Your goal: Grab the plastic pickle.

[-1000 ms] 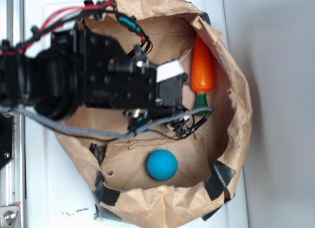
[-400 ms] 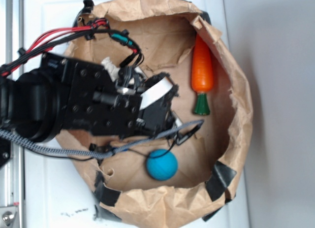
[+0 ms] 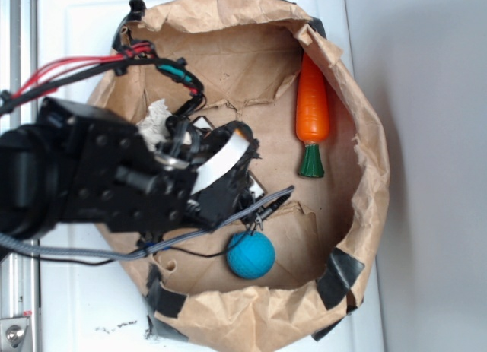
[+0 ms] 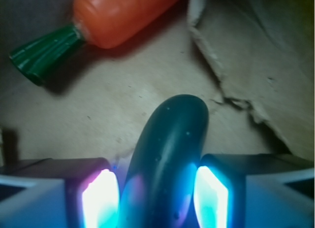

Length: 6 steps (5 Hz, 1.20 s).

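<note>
In the exterior view, the arm reached from the left into a brown paper bag [image 3: 358, 124] lying open on a white counter [image 3: 76, 33], and the gripper [image 3: 255, 196] sat low over the bag's floor. An orange carrot [image 3: 313, 105] lay against the right wall and a blue ball [image 3: 250, 254] rested toward the bottom of the frame, just beside the gripper. The plastic pickle was hidden beneath the arm in this view. In the wrist view, the plastic pickle [image 4: 170, 154] stood between the two lit fingers [image 4: 101, 198], its rounded end projecting beyond them toward the carrot [image 4: 123, 14], which lay farther off and apart. The fingers sat narrowly spaced, right against the pickle's sides; whether they were actually pressing it could not be told. The grasp step was judged in hand. The next move would call for confirming a firm squeeze, then a straight lift clear of the bag's torn flap [image 4: 246, 65].
</note>
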Motion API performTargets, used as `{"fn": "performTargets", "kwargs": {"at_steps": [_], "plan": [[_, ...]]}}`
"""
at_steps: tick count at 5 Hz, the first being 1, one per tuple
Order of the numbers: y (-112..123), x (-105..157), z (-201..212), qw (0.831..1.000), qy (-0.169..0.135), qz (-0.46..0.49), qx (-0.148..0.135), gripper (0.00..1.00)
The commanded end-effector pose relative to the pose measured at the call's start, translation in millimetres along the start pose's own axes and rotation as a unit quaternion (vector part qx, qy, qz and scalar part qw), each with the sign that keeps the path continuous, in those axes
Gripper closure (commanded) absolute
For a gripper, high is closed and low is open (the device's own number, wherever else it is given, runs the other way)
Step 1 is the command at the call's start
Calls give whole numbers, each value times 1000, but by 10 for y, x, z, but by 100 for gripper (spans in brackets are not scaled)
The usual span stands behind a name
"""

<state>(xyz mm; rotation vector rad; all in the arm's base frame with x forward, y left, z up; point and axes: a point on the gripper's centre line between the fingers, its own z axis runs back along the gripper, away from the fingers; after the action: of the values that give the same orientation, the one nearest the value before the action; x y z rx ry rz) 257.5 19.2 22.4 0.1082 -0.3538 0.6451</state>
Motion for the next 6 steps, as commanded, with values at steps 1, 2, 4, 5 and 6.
{"fn": "performTargets", "kwargs": {"at_steps": [1, 2, 4, 5, 6], "plan": [[-36, 119, 156, 998, -60, 26, -12, 100], [-45, 212, 326, 998, -47, 35, -30, 100], [-17, 531, 998, 996, 16, 47, -78, 100], [64, 677, 1310, 995, 39, 18, -92, 100], [194, 793, 1517, 991, 69, -3, -111, 100]]}}
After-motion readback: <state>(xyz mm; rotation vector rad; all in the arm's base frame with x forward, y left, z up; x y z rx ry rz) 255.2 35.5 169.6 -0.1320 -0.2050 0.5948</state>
